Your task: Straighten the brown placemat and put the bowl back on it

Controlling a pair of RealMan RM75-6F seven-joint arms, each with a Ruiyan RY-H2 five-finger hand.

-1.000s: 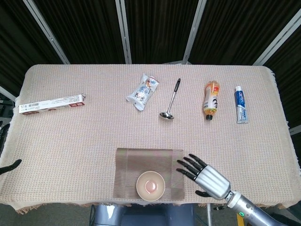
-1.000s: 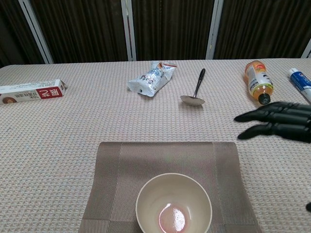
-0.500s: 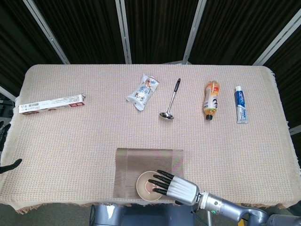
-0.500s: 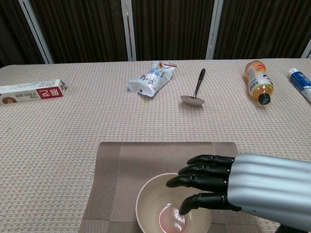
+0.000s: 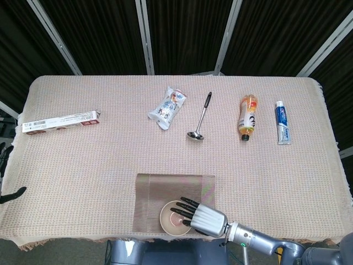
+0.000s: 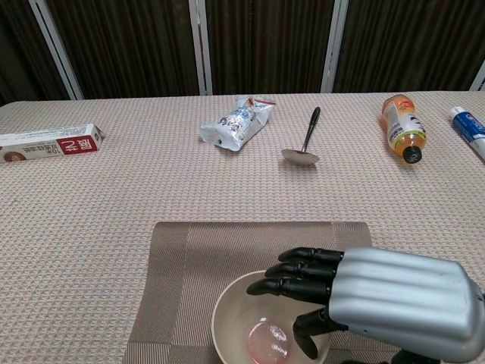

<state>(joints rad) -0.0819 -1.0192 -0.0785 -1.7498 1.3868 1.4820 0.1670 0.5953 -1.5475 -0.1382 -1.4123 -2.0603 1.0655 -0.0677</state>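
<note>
The right hand [image 6: 379, 299] reaches over the bowl [image 6: 235, 318], its fingers [image 6: 292, 274] spread above the rim and gripping nothing. The bowl sits on the brown placemat [image 6: 227, 246], at its near edge, directly under the fingertips. The left hand [image 5: 8, 194] waits well off.

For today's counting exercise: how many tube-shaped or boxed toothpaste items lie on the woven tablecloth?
1. A long white-and-red baking-paper box lies at the far left edge; a blue-and-white toothpaste tube lies at the far right, beside the orange drink bottle. None seems hidden.
</note>
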